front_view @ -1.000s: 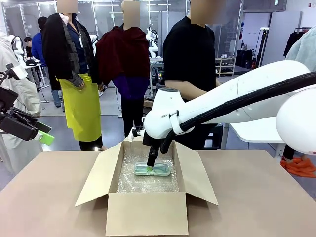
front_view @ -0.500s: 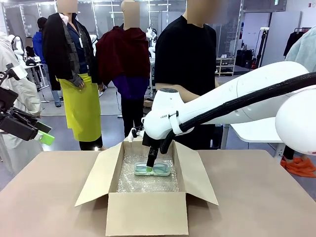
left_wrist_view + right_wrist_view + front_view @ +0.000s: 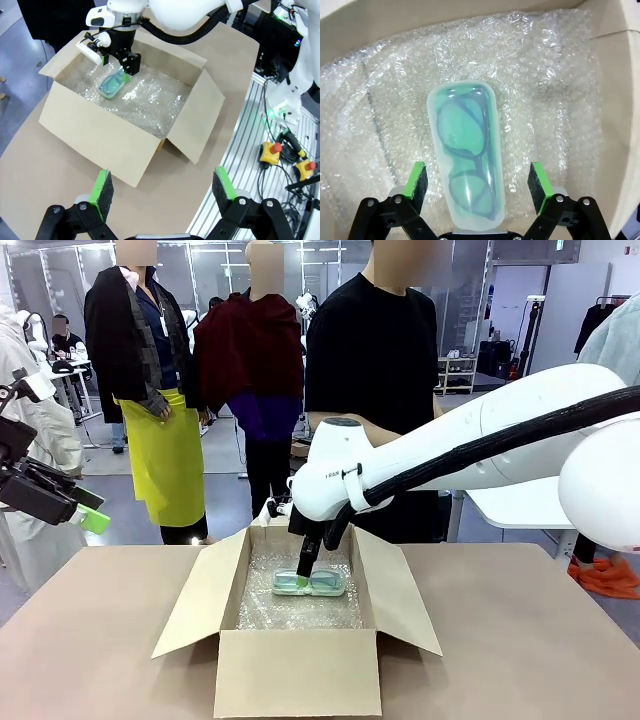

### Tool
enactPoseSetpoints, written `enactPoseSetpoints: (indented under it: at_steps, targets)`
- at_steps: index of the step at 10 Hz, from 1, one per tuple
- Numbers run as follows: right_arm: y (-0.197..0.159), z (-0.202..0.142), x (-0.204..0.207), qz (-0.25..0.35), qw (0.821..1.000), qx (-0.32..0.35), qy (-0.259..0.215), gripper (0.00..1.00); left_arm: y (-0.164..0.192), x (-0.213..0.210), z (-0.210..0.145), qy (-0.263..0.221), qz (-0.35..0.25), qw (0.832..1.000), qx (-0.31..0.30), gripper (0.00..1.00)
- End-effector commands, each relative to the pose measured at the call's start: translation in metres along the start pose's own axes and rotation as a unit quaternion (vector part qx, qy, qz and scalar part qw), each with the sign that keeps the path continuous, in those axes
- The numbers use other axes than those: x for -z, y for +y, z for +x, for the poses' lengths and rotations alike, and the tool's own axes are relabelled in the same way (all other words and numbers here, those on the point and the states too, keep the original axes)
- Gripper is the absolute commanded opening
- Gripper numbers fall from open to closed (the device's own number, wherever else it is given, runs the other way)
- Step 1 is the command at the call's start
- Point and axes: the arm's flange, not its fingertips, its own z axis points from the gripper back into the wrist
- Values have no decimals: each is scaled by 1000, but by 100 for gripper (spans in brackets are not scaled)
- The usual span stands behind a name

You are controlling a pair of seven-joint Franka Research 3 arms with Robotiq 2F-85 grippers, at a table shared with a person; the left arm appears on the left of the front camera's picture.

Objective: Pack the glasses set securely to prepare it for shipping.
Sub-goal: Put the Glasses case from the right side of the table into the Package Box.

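Note:
One clear case of the glasses set (image 3: 465, 150), with dark frames inside, lies flat on the bubble wrap in the open cardboard box (image 3: 300, 670). My right gripper (image 3: 477, 182) hangs low in the box, open, its green pads (image 3: 416, 181) on either side of the case with a gap on both sides. From the front, the right gripper (image 3: 306, 578) stands over the middle of the case (image 3: 322, 584). My left gripper (image 3: 163, 187) is open and empty, high above the table to the left (image 3: 88, 512), looking down on the box (image 3: 100, 125) and the case (image 3: 111, 86).
The box flaps (image 3: 400, 590) stand open on all sides. A person in a black shirt (image 3: 375, 350) stands at the far side of the brown table (image 3: 520, 640). Beyond the table edge lie cables and emergency-stop buttons (image 3: 270, 149).
The person behind the table has shifted a little to the left. Both arms and the case have stayed where they were.

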Motion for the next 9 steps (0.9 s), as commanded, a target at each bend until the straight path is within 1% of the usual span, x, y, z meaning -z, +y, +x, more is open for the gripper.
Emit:
enactPoseSetpoints:
  at_steps: [1,2,3,5,7,8,9]
  targets:
    - [27,-15,-66,-15,998,59,3,100,-1,-2,0,-5,-10,1000,6,100]
    - [37,-32,-92,-38,994,98,11,100,-1,-2,0,-5,-10,1000,6,100]
    - [45,-52,-112,-45,990,136,10,100,-1,-2,0,-5,-10,1000,6,100]
    - [66,-94,-150,-79,972,223,-4,100,-1,-2,0,-5,-10,1000,6,100]
    - [94,-136,-177,-121,945,301,-50,100,-1,-2,0,-5,-10,1000,6,100]
    - [102,-160,-185,-136,928,336,-81,100,-1,-2,0,-5,-10,1000,6,100]
    - [109,-190,-194,-153,910,372,-101,100,-1,-2,0,-5,-10,1000,6,100]
